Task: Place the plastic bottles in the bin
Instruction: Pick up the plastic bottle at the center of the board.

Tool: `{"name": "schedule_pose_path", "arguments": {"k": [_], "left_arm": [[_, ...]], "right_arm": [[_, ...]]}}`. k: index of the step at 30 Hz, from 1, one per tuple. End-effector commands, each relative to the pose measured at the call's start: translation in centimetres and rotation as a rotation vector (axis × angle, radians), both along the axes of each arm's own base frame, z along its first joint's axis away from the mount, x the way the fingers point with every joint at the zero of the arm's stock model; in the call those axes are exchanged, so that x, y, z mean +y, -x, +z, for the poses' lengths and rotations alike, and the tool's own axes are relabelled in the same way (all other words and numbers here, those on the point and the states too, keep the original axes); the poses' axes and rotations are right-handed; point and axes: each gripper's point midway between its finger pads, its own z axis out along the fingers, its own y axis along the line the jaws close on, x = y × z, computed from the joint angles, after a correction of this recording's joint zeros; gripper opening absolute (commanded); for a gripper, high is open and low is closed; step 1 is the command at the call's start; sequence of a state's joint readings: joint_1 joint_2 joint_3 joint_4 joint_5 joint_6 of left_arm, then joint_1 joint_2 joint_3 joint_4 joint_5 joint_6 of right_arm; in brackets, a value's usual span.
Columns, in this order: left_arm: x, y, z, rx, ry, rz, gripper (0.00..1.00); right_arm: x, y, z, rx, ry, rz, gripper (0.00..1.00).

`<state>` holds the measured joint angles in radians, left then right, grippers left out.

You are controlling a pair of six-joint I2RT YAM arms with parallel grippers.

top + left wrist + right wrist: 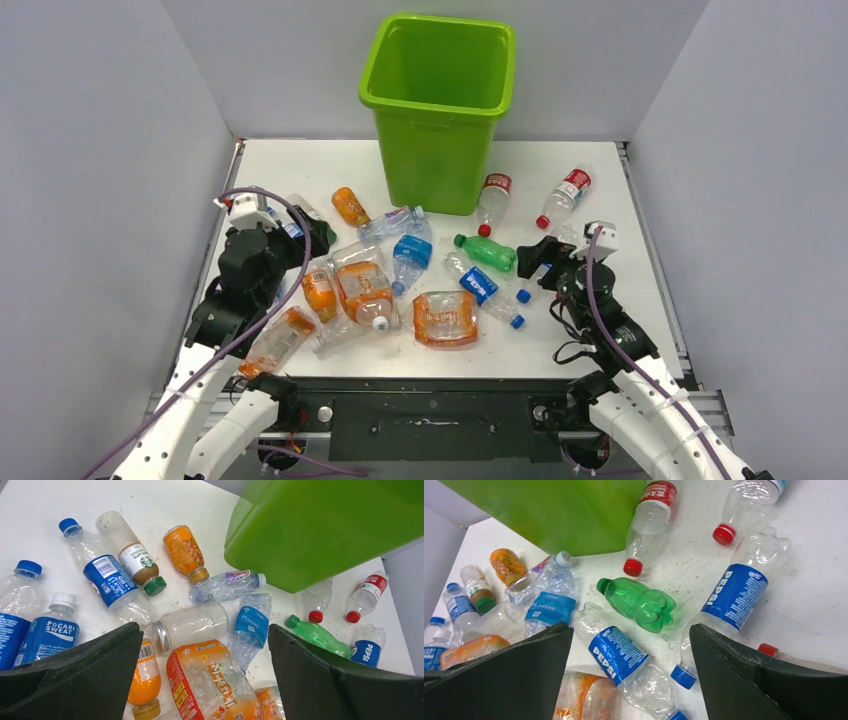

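Observation:
The lime-green bin (437,110) stands upright at the back middle of the white table (290,165). Plastic bottles lie scattered in front of it. My left gripper (305,238) hangs open above the left cluster. In the left wrist view its fingers (204,630) straddle a clear jar-like bottle (192,622) and an orange-labelled bottle (210,680) without touching them. My right gripper (540,258) is open too. Seen from the right wrist (630,628), it hovers over a Pepsi bottle (621,655), with a green bottle (639,602) just beyond. Neither gripper holds anything.
Grey walls close in the table on the left, right and back. Two red-capped bottles (565,195) lie right of the bin. A crushed orange bottle (445,318) lies near the front edge. Blue-labelled bottles (47,630) crowd the far left.

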<state>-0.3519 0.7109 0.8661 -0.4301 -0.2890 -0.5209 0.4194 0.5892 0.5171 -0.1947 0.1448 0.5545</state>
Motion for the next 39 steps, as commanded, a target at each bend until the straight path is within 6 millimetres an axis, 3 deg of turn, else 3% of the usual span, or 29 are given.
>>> {"name": "schedule_pose_path", "arguments": {"k": [1,5,10,12,23,29,35,39], "left_arm": [[-0.1,-0.1,1.5,-0.057,0.029,0.004,0.96],[-0.3,0.3,1.6,-0.088,0.028,-0.022,0.96],[-0.9,0.4,1.2,-0.08,0.033,-0.054,0.96],[-1.3,0.3,1.1,-0.082,0.039,-0.077,0.96],[-2.9,0.9,2.1,-0.147,0.108,-0.162,0.96],[-3.6,0.8,1.6,-0.12,0.111,-0.191,0.96],[-3.7,1.0,1.8,-0.126,0.118,-0.201,0.96],[-3.7,1.2,2.0,-0.135,0.122,-0.202,0.96]], "right_arm": [[-1.8,-0.7,0.6,-0.003,0.009,-0.112,0.9],[-4.9,-1.5,-2.7,0.14,0.047,-0.322,0.9],[-8.3,-3.4,-6.4,0.27,-0.049,-0.416,0.91],[-8.9,-3.9,-7.7,0.291,-0.084,-0.435,0.91],[-9.2,-7.1,-9.6,0.254,-0.123,-0.48,0.91],[-9.6,-8.4,-12.4,0.325,-0.084,-0.512,0.94],[-9.2,-9.9,-13.9,0.358,-0.075,-0.496,0.98],[-9.0,-10.0,-15.6,0.403,-0.073,-0.492,0.87]]}}
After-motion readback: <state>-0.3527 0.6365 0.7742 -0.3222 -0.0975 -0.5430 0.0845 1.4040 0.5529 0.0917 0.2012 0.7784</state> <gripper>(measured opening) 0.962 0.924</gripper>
